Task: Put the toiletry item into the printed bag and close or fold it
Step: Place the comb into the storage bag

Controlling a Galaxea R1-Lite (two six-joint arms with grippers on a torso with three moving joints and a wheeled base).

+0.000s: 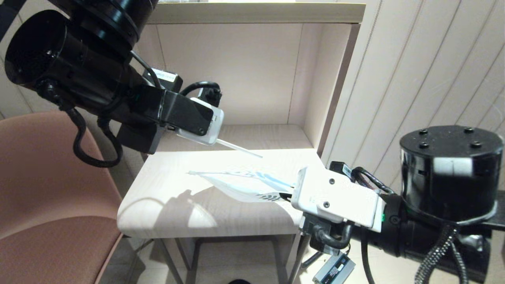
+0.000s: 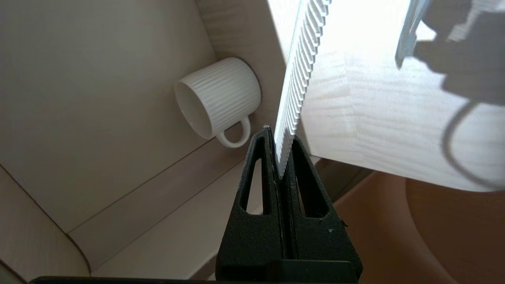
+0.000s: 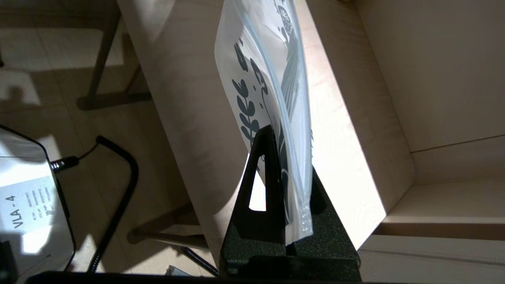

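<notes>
The left claw (image 2: 281,152) is clamped on one end of the comb (image 1: 238,148), held above the bench (image 1: 165,205); the right claw (image 3: 292,185) pinches the printed end of the bag (image 1: 240,185), lifted just below. To go in cleanly, the comb's free tip should line up with the bag's mouth, though whether that mouth gapes open I cannot tell.

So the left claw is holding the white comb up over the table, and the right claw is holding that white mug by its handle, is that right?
Not quite. The right gripper is shut on the printed bag, not the mug, as the right wrist view shows. The mug stands untouched in the shelf corner. The left gripper does hold the comb above the table.
</notes>
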